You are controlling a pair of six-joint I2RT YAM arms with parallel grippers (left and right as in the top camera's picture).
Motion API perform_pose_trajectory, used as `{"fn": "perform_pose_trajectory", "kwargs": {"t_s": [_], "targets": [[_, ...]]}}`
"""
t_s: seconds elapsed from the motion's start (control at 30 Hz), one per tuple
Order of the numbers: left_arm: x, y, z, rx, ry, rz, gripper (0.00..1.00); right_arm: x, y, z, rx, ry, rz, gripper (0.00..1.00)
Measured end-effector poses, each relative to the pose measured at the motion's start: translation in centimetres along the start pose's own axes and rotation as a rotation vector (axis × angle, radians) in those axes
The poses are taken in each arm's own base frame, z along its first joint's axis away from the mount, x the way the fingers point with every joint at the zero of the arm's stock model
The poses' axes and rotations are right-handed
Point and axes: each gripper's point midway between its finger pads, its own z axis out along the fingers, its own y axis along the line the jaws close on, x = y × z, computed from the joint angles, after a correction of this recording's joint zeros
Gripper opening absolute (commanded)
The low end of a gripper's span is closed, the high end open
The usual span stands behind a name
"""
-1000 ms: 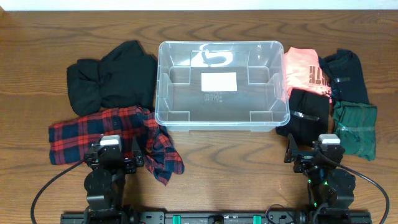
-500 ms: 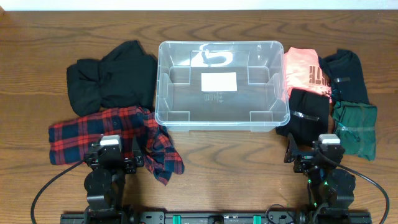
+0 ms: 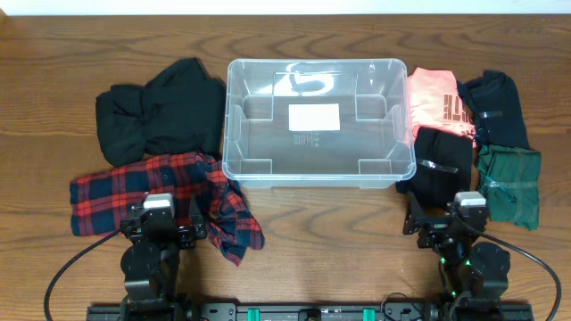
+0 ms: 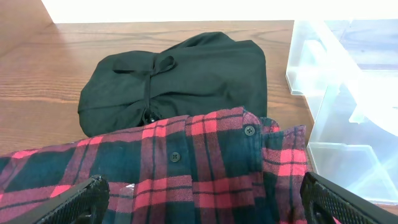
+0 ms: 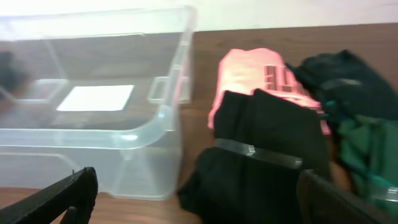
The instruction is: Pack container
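Left gripper: its fingers are standing wide apart at the bottom corners of the left wrist view and are gripping nothing. It is hovering low over a red and dark blue plaid shirt, which is lying spread on the wooden table with one end trailing toward the near edge.

Right gripper: its fingers are likewise spread wide and are carrying nothing. The right wrist view is blurred. This gripper is pointing at a folded black garment, which is lying just beside the container's near right corner.

The container is sitting upright at the middle of the table, between the two groups of clothing. Through its clear base a white label is showing, and nothing is lying inside it.

A dark green garment is lying to the right of the folded black one.

Farther back on the left, a bundled black garment is lying near the container's left wall, behind the plaid shirt.

Farther back on the right, a coral garment with dark print is lying near the container's right wall, and a dark garment is overlapping its right edge.
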Motion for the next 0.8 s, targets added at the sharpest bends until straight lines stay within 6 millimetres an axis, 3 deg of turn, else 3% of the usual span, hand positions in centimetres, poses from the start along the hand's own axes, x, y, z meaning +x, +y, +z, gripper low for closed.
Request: {"fn": "perform_pose_trajectory", "kwargs": {"t_s": [0.3, 0.53, 0.63, 0.8], "targets": [[0.0, 0.0, 0.0, 0.0, 0.0, 0.0, 0.98, -1.0, 2.5, -0.6, -0.136, 0.007, 0.042, 0.99], [0.0, 0.0, 0.0, 0.001, -0.001, 0.0, 0.98, -6.7, 2.9, -1.9, -0.097, 0.138, 0.098, 0.99], [0.0, 0.0, 0.0, 0.0, 0.0, 0.0, 0.98, -8.7, 2.8, -0.8, -0.072, 0.265, 0.123, 0.99], [0.0, 0.0, 0.0, 0.0, 0.0, 0.0, 0.98, -9.8, 4.5, 1.9, -0.161, 0.532, 0.141, 0.99]]}}
